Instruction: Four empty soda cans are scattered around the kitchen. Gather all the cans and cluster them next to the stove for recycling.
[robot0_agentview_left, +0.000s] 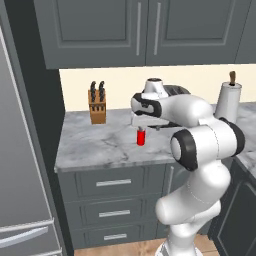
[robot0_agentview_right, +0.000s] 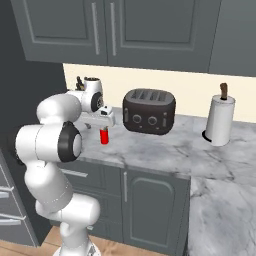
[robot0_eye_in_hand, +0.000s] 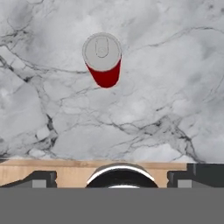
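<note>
The claw (robot0_agentview_left: 141, 128) hangs over the marble counter (robot0_agentview_left: 95, 145) with its jaws spread as wide as they go and nothing between them. It points straight down, which suits a grasp from above on a small upright cylinder. Just under it, slightly forward of the fingertips, stands a red soda can (robot0_agentview_left: 141, 137), upright and near the counter's front edge; in the hand view the can (robot0_eye_in_hand: 102, 59) sits above the middle, so the claw probably needs to shift forward before it descends. No grip has been made yet.

Farther out, a knife block (robot0_agentview_left: 97, 106) stands against the back wall to the can's left, well apart from it. A paper towel roll (robot0_agentview_left: 228, 102) stands on its holder at the far right.

The right base view adds a dark toaster (robot0_agentview_right: 149, 111) with two round dials, on the counter just right of the can (robot0_agentview_right: 104, 136); the arm hides most of it from the left side. The hand view alone gives the can's silver lid and pull tab; the wooden floor shows beyond the counter's edge. I can't see a stove here, so I judge a drive will follow the pickup.
</note>
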